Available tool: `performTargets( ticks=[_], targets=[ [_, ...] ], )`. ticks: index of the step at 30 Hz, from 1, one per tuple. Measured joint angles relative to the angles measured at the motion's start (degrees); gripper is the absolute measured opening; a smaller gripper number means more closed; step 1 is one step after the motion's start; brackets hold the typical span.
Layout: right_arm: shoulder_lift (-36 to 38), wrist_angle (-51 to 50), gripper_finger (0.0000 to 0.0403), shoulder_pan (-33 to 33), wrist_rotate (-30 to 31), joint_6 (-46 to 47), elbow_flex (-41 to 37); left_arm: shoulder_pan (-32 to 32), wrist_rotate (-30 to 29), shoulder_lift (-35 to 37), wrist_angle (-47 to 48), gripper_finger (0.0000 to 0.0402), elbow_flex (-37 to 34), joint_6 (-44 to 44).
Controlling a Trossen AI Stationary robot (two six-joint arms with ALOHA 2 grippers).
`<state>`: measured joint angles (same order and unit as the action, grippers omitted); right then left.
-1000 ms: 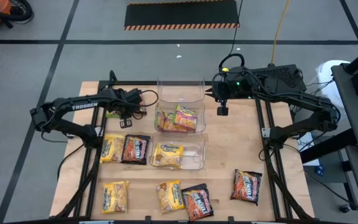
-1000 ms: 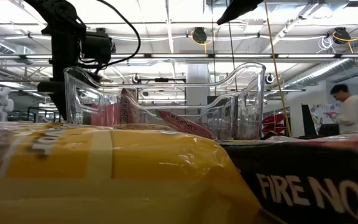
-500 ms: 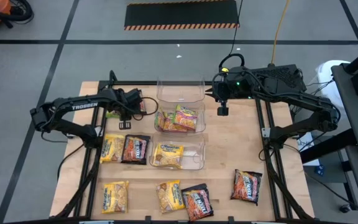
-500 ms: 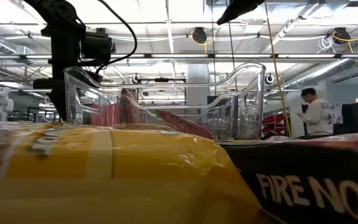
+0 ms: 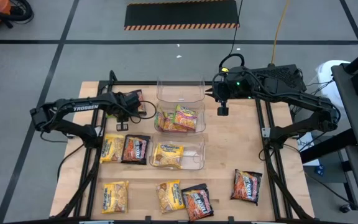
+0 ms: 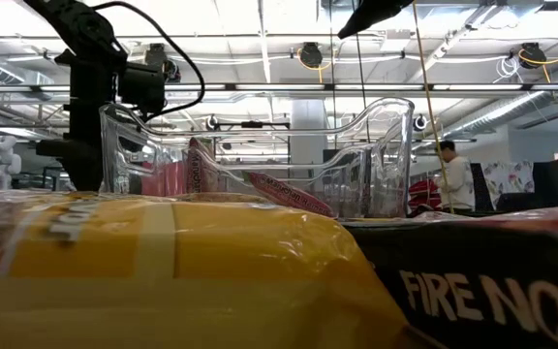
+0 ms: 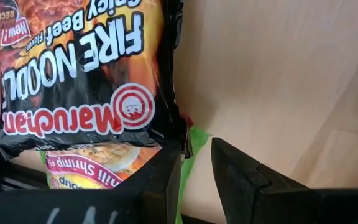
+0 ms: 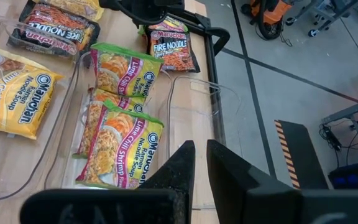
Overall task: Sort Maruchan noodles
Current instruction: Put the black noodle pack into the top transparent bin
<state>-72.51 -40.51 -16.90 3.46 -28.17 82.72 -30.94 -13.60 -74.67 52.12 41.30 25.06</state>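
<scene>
Spanning most of the high view, the wooden tabletop carries 3 clear bins in a column down its middle; the far bin looks bare, the middle bin holds green-yellow lime shrimp packets, and the near bin holds 1 yellow packet.

Both dark arms reach in from the left and right sides; the left arm stretches toward the far left edge, the right arm hangs near the far edge beside the bins.

Loose packets come next: 2 lie left of the near bin, a yellow one touching a dark one; along the near edge lie another yellow packet, a third yellow packet, a dark packet and, apart toward the near right corner, a red-black packet.

Under the left gripper, a Fire Noodle packet overlaps a green-edged shrimp packet near the far left edge; its jaws stand parted with nothing held.

The right gripper shows only a narrow gap and holds nothing.
</scene>
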Motion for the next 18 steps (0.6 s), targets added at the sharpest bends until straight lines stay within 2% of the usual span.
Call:
performTargets(
  ticks=[7, 18],
  targets=[
    [0.0, 0.0, 0.0036, 0.0, 0.0, 0.0, 0.0, -0.1, -6.3, 0.0, -1.4, 0.0097, 0.0, 0.7],
    [0.0, 0.0, 0.0036, 0.0, 0.0, 0.0, 0.0, -0.2, -5.5, 0.0, -2.7, 0.0097, 0.0, 0.2]
  ],
)
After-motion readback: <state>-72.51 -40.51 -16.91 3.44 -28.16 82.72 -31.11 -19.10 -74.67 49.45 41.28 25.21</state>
